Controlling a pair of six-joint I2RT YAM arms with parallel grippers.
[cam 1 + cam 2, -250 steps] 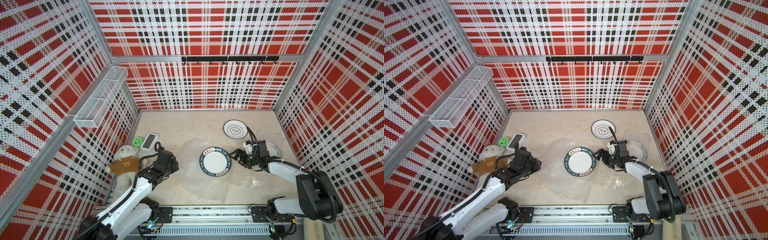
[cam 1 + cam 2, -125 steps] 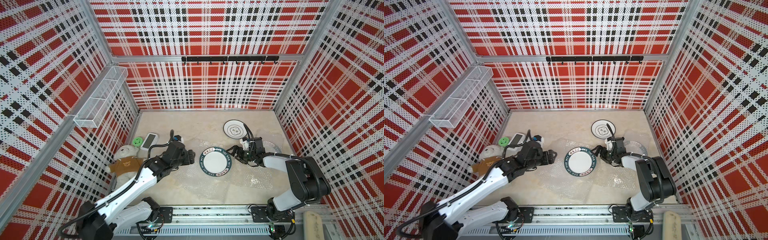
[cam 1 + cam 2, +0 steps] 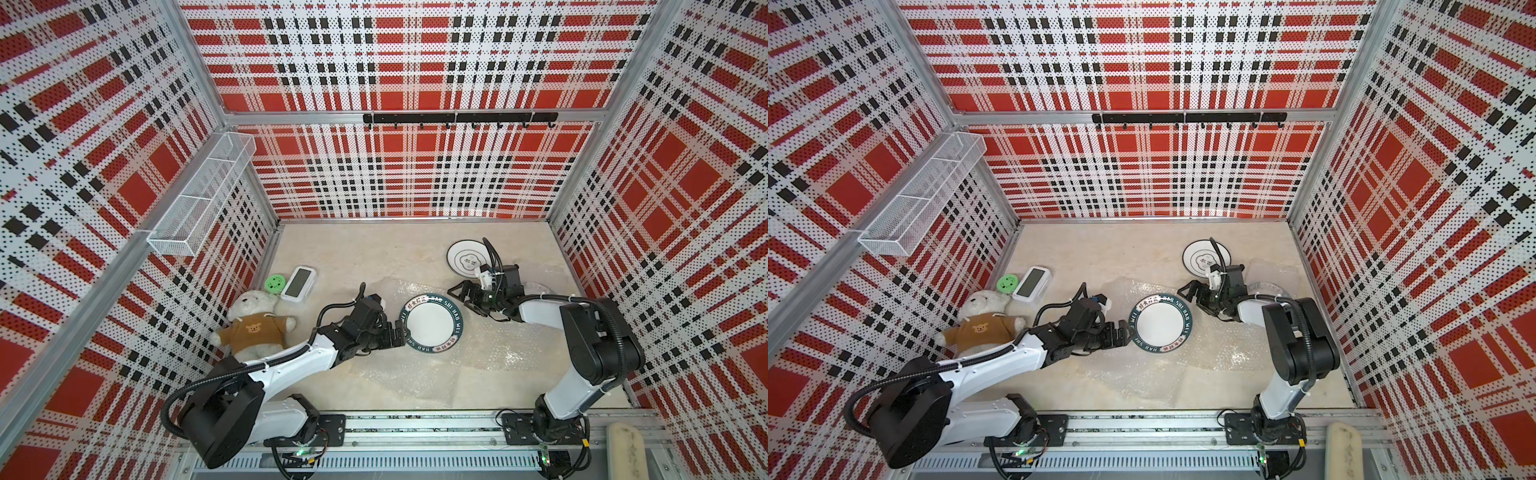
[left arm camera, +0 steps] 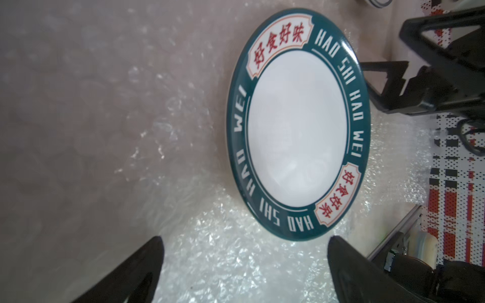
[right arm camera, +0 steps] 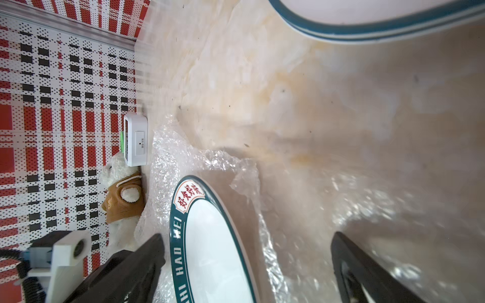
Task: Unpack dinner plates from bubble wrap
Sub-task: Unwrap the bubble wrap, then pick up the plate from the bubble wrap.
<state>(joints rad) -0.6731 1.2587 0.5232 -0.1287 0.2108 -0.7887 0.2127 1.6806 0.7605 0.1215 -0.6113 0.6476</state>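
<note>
partly, the right arm [image 3: 540, 309] hides a wrapped plate [image 3: 540, 287]; right gripper [image 3: 461, 299] and left gripper [image 3: 402, 336] gape empty.

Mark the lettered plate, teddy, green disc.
lettered plate [image 3: 432, 323]: a top view, white centre.
teddy [image 3: 254, 330]: a top view, brown shirt.
green disc [image 3: 275, 283]: a top view, middle of its face.

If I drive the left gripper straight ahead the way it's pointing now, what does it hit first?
Most likely the near rim of the lettered plate, lying on the bubble wrap just ahead of the left gripper, fingers open. Height is hard to judge; the fingers may brush the wrap first.
</note>
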